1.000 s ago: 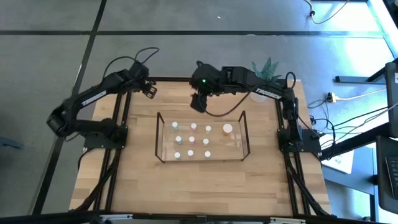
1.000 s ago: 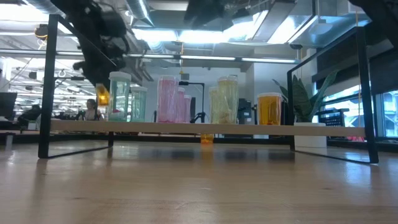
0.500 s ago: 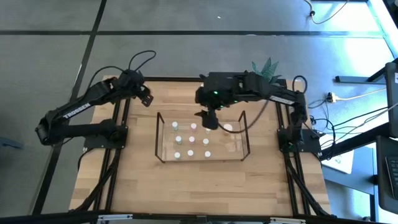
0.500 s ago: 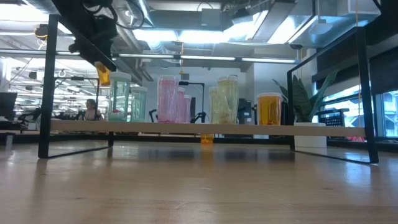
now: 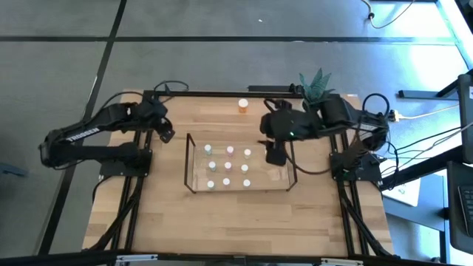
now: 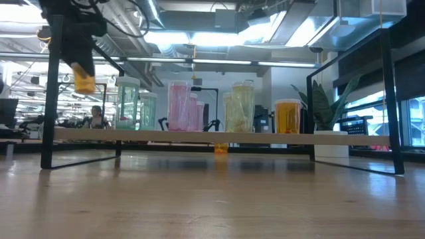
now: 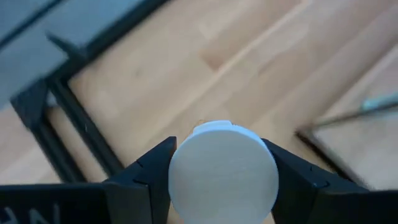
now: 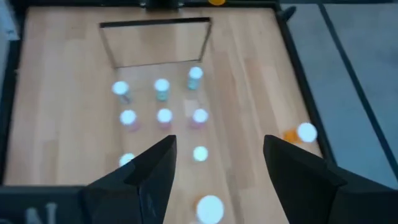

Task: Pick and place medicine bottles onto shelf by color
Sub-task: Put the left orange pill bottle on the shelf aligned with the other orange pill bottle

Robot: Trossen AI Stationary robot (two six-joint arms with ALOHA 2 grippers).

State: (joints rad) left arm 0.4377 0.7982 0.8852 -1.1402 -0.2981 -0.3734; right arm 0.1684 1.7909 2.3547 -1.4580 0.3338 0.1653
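The clear shelf (image 5: 191,164) with black frame ends stands mid-table. Several white-capped medicine bottles stand on it: greenish (image 6: 127,103), pink (image 6: 178,106), yellowish (image 6: 240,106) and orange (image 6: 287,117). A small orange bottle (image 5: 243,106) stands on the table by the far edge. My left gripper (image 5: 164,134) hangs left of the shelf, shut on an orange bottle (image 6: 84,79) with a white cap (image 7: 224,177). My right gripper (image 5: 275,155) hovers open above the shelf's right end with nothing between its fingers (image 8: 155,168). My left gripper pinches the orange bottle's upper end, at the white cap (image 7: 186,163), between its two fingers, one on each side. The fingers slant down from above. The bottle's orange body (image 6: 84,81) hangs below the fingers, lifted clear of the table.
Black rails (image 5: 140,177) run along the table's left and right sides. A potted plant (image 5: 316,80) stands at the far right corner. Bare wood lies between the shelf and the near edge (image 5: 236,222).
My left gripper has carried the orange bottle from the far edge toward the near edge and a little left, and has risen slightly. My right gripper has swung from beyond the shelf's far side toward the table's right and near edge, now over the shelf's right end.
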